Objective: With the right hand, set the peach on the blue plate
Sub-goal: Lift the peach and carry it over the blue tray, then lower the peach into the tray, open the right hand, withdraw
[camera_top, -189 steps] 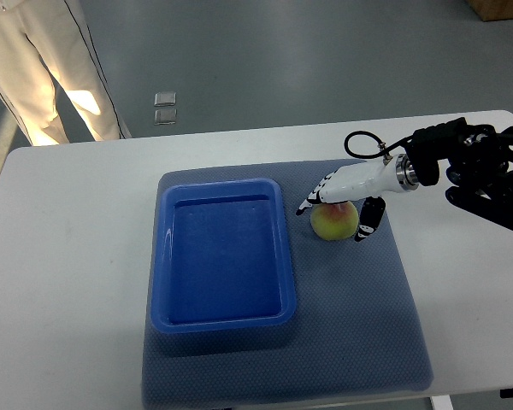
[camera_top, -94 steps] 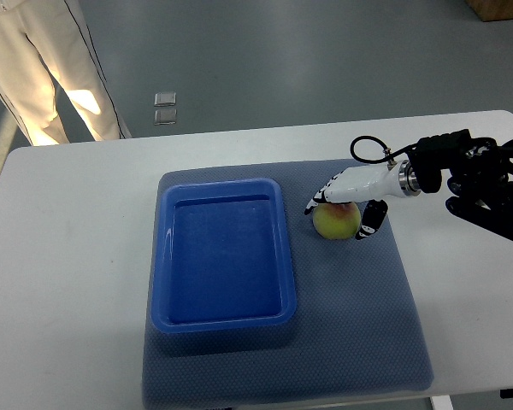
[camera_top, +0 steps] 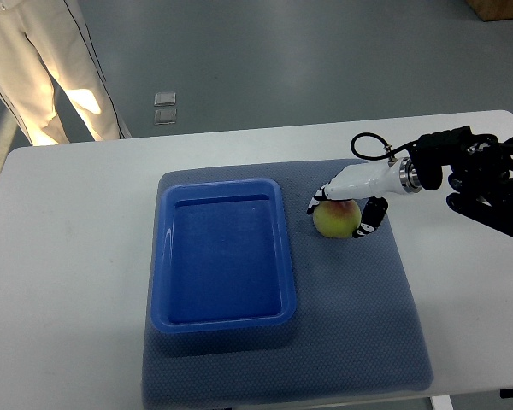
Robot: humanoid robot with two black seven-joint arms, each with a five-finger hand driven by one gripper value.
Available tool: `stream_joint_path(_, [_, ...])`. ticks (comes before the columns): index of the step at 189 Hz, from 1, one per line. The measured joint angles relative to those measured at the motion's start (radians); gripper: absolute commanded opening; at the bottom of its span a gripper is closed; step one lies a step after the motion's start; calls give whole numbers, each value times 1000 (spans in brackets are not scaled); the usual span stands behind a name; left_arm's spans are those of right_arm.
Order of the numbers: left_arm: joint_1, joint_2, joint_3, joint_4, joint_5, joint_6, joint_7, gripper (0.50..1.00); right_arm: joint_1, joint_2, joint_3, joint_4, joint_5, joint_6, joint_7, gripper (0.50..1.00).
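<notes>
A yellow-green peach (camera_top: 335,220) with a pink blush sits on the grey-blue mat (camera_top: 359,325), just right of the blue plate (camera_top: 222,318), a deep rectangular tray. My right hand (camera_top: 342,213) reaches in from the right edge and lies over the peach. Its white fingers (camera_top: 322,193) curl across the top and far side, and the thumb (camera_top: 368,219) presses the right side. The peach still rests on the mat. The tray holds nothing.
The mat covers the middle of a white table (camera_top: 68,256). A person's legs in light trousers (camera_top: 43,68) stand beyond the table's far left corner. A black cable (camera_top: 365,145) loops above the right wrist.
The right hand has shifted slightly right and its fingers have closed tighter around the peach. The peach has stayed in nearly the same spot on the mat.
</notes>
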State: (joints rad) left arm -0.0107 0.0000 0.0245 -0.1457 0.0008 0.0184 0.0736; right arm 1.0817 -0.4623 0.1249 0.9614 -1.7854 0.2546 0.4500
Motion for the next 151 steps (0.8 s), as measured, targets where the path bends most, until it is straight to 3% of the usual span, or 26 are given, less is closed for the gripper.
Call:
stream_joint_path(51, [0, 0, 0, 0, 0, 0, 0, 1000, 94, 13, 2, 0, 31, 6, 2, 750])
stream_joint_path(151, [0, 0, 0, 0, 0, 0, 0, 1000, 82, 252, 3, -1, 34, 1, -21, 785])
